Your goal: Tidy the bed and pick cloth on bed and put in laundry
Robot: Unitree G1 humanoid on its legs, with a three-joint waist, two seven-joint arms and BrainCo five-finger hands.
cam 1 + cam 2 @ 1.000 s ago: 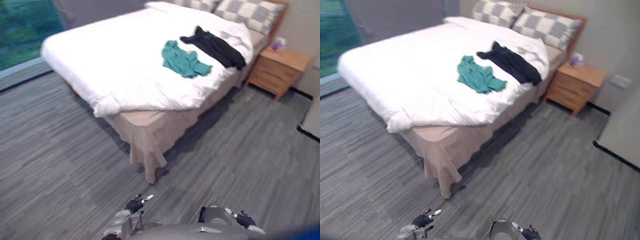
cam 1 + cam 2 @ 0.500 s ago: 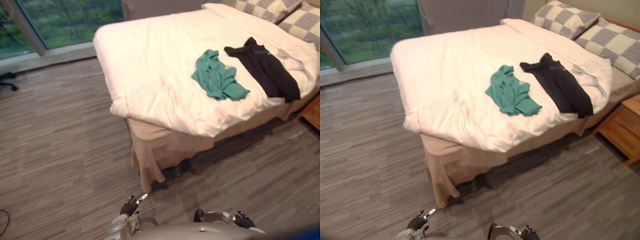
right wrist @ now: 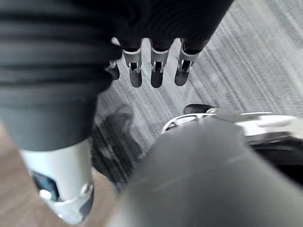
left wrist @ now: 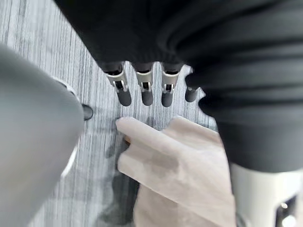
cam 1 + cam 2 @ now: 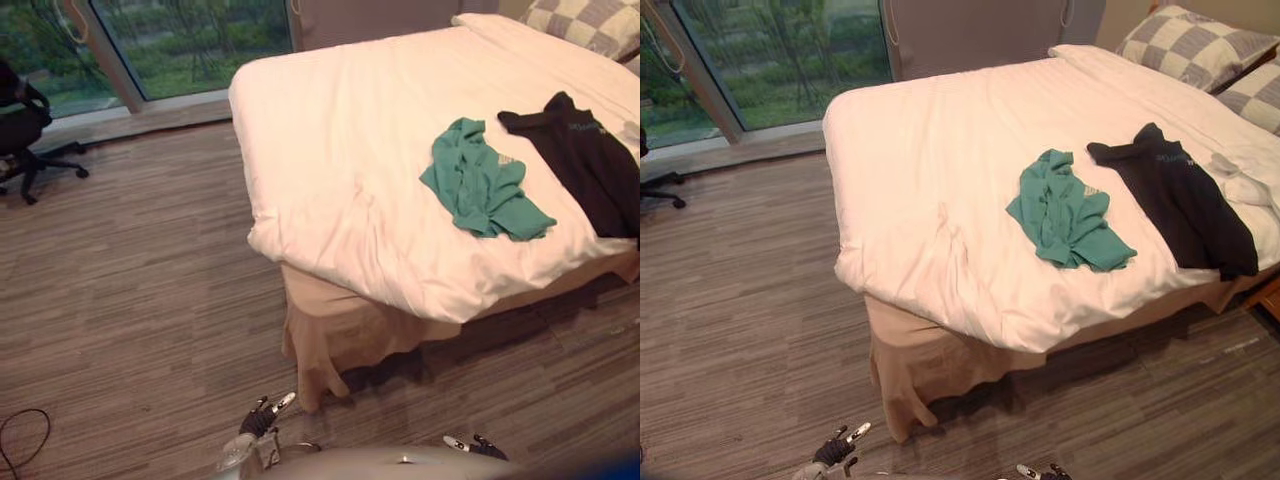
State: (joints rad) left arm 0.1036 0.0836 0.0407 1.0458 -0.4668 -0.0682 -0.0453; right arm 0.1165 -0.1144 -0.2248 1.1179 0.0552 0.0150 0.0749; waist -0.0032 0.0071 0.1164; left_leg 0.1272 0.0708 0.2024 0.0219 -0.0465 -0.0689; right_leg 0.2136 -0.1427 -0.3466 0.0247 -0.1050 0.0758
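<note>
The teal shirt [image 5: 485, 190] on the bed [image 5: 330, 120] lies well ahead and rightward, nearer the open, empty right hand [image 3: 156, 71] than the open left hand [image 4: 144, 87].

The right hand [image 3: 156, 66] is hanging above the floor [image 3: 246, 71], its silver fingers lying straight and loose in a row, their dark tips pointing down at the grey, finely striped surface, hovering clear of it.
</note>
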